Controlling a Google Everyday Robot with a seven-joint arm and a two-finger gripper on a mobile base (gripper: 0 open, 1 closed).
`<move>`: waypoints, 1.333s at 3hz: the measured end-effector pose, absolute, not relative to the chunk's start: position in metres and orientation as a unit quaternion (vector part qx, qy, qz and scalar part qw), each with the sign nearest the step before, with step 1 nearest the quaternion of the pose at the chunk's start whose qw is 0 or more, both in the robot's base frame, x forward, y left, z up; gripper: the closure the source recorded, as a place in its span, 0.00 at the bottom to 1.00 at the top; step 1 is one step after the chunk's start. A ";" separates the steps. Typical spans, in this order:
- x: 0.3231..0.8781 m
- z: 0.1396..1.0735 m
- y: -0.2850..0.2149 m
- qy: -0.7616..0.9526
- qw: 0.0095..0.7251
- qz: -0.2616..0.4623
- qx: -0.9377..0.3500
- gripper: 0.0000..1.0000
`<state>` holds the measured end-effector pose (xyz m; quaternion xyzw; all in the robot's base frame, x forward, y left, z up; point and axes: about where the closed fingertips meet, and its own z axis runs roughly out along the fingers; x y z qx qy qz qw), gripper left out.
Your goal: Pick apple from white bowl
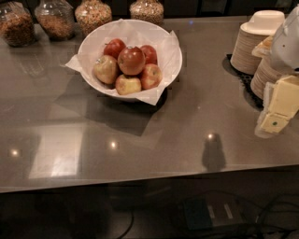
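Note:
The white bowl (93, 83) stands at the back left-centre of the grey counter, lined with crumpled white paper (164, 49) whose corners hang over the rim. It holds several red and yellow-red apples; the top one (131, 60) sits in the middle of the pile. My gripper (276, 108), cream-coloured under a white arm (288, 42), is at the right edge of the view. It is far to the right of the bowl, above the counter, and holds nothing that I can see.
Several glass jars of grains and nuts (92, 14) line the back edge behind the bowl. Stacks of beige paper bowls (254, 39) stand on a black mat at the back right, close to my arm. The counter's front edge (149, 183) runs across below; cables and a power strip (212, 212) lie under it.

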<state>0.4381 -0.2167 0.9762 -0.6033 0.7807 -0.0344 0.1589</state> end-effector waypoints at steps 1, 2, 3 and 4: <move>0.438 0.976 -0.217 0.781 0.159 -0.034 -0.603 0.00; 0.455 0.975 -0.197 0.774 0.190 -0.020 -0.604 0.00; 0.480 0.971 -0.168 0.768 0.238 0.009 -0.595 0.00; 0.510 0.972 -0.138 0.764 0.286 0.027 -0.578 0.00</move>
